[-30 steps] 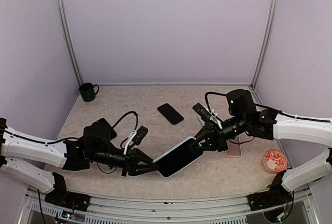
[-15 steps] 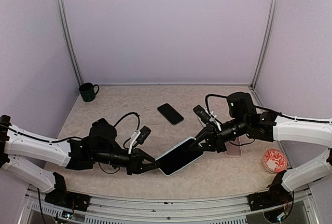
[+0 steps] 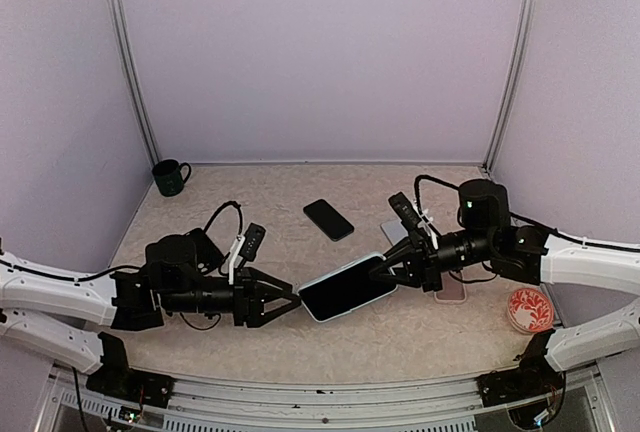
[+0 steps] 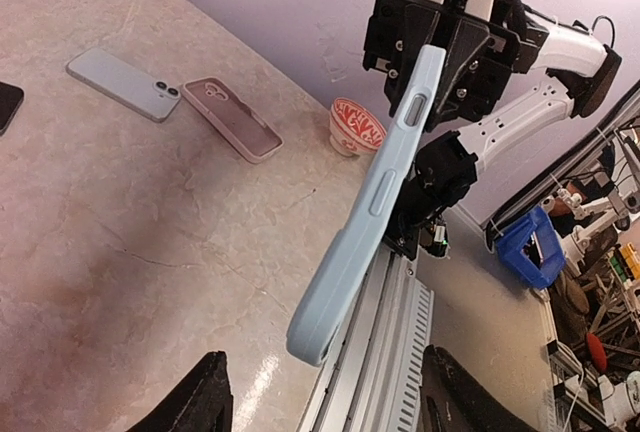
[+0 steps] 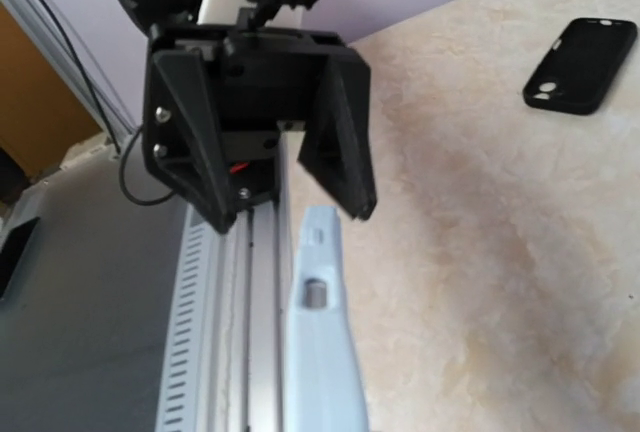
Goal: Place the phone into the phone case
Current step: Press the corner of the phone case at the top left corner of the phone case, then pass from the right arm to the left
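The right gripper point(image 3: 388, 274) pinches one end of the phone point(image 3: 345, 289), held off the table point(image 3: 250, 192) in its pale blue case point(image 4: 375, 202); the left gripper point(image 3: 288, 298), spread wide, should close squarely on the free end

The top external view looks down from above and behind the near edge and covers the whole desk point(image 3: 250, 192) to its far corners. The left wrist view sits low and close, facing the right edge. The right wrist view, closer still, faces along the near edge toward the left edge. All three views share the phone point(image 3: 345, 288).
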